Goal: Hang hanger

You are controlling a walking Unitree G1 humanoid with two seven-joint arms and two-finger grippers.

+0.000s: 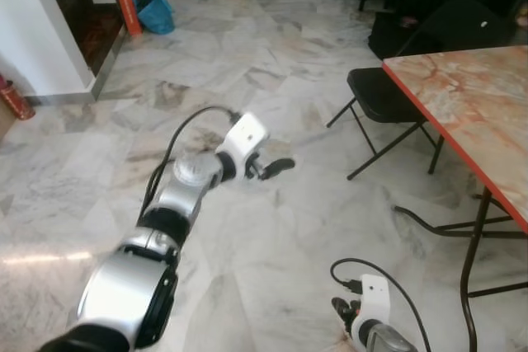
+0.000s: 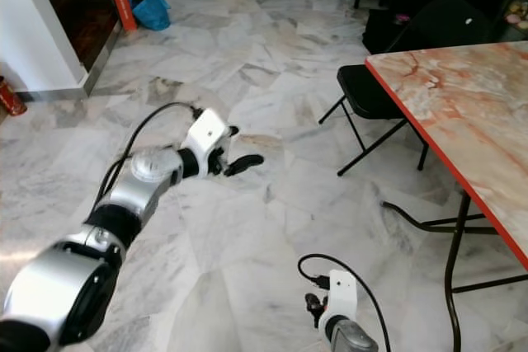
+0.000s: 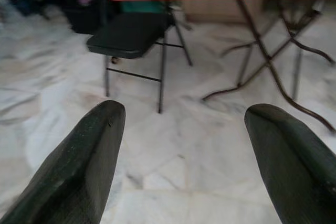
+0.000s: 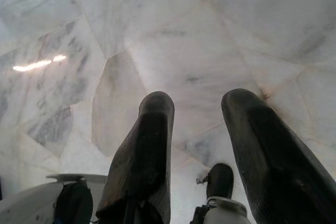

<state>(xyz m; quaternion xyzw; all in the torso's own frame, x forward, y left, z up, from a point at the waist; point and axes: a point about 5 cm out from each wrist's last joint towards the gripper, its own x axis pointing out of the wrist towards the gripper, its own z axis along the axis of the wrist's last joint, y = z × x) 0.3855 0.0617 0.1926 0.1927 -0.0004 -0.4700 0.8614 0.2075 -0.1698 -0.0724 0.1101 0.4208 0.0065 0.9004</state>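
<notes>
Your left hand [image 1: 276, 167]: raised over the marble floor [image 1: 272, 72], fingers wide, empty. Right hand [image 4: 197, 145]: low, fingers parted, empty. By this showing, the task is not begun: you hold no hanger.

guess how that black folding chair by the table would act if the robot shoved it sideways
The black folding chair would probably slide easily: its thin metal legs rest on glossy marble floor. It looks light for its size, just a slim tube frame and flat seat. A push high on the backrest might tip it or fold it rather than move it. The left gripper hangs open, apart from it.
</notes>
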